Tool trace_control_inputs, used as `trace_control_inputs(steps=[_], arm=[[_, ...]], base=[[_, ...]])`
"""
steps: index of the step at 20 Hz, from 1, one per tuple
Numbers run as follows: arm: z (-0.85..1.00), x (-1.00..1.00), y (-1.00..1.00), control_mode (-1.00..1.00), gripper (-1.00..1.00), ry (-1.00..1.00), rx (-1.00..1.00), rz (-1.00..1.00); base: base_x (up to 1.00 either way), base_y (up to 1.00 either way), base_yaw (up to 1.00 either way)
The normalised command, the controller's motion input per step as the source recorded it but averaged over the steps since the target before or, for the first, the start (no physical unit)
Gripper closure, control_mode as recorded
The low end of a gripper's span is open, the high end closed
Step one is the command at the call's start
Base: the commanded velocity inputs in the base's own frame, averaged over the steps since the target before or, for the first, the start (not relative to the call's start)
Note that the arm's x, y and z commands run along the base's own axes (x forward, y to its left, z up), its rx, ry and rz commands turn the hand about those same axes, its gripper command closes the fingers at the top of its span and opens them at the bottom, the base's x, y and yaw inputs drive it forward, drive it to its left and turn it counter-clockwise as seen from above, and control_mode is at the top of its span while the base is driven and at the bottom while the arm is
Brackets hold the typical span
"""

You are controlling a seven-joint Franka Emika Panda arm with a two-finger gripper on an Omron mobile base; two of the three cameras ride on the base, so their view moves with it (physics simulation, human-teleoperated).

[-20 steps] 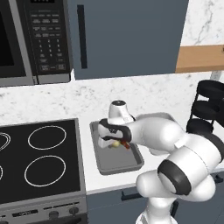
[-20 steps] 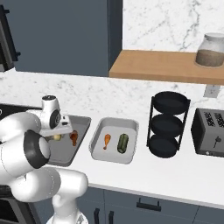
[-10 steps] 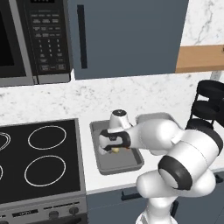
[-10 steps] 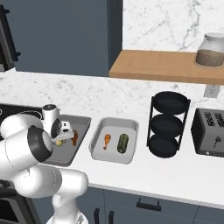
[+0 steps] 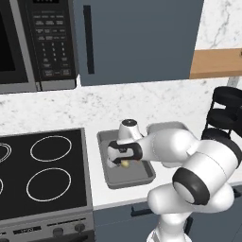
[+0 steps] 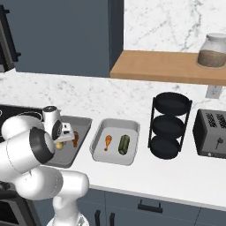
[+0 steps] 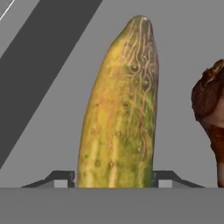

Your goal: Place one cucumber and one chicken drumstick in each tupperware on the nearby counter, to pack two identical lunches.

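My gripper (image 7: 114,181) clenches a yellow-green cucumber (image 7: 120,109), its tip toward 12 o'clock; a chicken drumstick (image 7: 212,118) lies at 3 o'clock.

Home kitchen, marble counter (image 6: 176,176), black stovetop (image 5: 42,175), microwave (image 5: 38,42), toaster (image 6: 212,139), wooden shelf (image 6: 167,66)

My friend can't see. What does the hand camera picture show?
A yellow-green cucumber stands tall between the gripper fingertips, over a grey tupperware floor. A dark red-brown chicken drumstick lies beside it at the right edge.
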Motion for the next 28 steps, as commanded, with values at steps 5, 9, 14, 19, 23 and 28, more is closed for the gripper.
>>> trace_control_inputs(steps=[5,9,14,19,23,28], arm=[[0.11,0.02,0.00,-1.00,-1.00,0.06,-0.02,0.00],[0.68,-0.17,0.00,-1.00,-1.00,0.00,0.00,0.00],[0.72,-0.60,-0.02,-1.00,-1.00,0.00,0.00,0.00],[0.32,-0.98,-0.18,-1.00,-1.00,0.01,0.00,0.00],[0.15,-1.00,-0.36,-1.00,-1.00,0.01,0.00,-0.03],[0.21,-0.79,-0.49,-1.00,-1.00,0.00,0.00,-0.05]], base=[[0.00,0.00,0.00],[0.00,0.00,0.00],[0.00,0.00,0.00],[0.00,0.00,0.00],[0.00,0.00,0.00],[0.00,0.00,0.00]])
